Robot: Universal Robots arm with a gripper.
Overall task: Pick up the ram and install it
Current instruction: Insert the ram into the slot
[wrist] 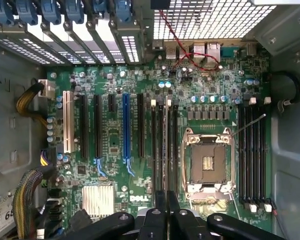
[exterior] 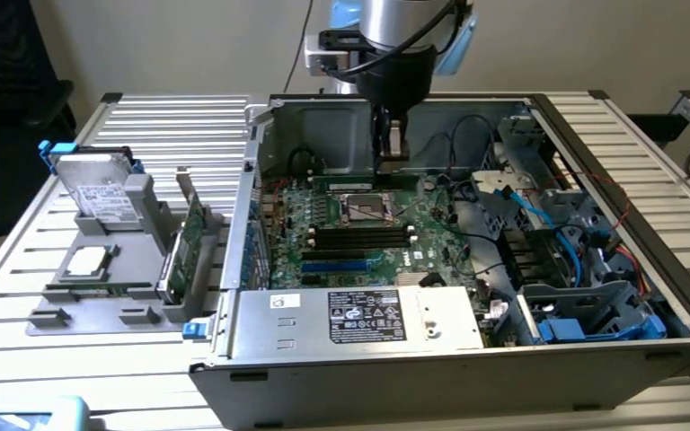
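My gripper (exterior: pixel 391 160) hangs over the back part of the motherboard (exterior: pixel 321 242) inside the open computer case (exterior: pixel 681 296). Its two black fingers (wrist: pixel 160 215) stand almost together. A thin pale strip, the ram (wrist: pixel 165 150) seen edge-on, runs out from between them. It lies in line with the black memory slots (wrist: pixel 175 150) beside the empty processor socket (wrist: pixel 208 162), and is held well above them. Those slots (exterior: pixel 359 237) lie in front of the socket (exterior: pixel 366 208) in the exterior view.
A second bank of memory slots (wrist: pixel 252 150) lies on the socket's other side. Cables (exterior: pixel 525 206) and drive cages fill the case at the exterior view's right. A grey holder (exterior: pixel 141 305) at its left carries a hard drive (exterior: pixel 93 193), a silver processor chip (exterior: pixel 87 260) and an expansion card (exterior: pixel 186 241).
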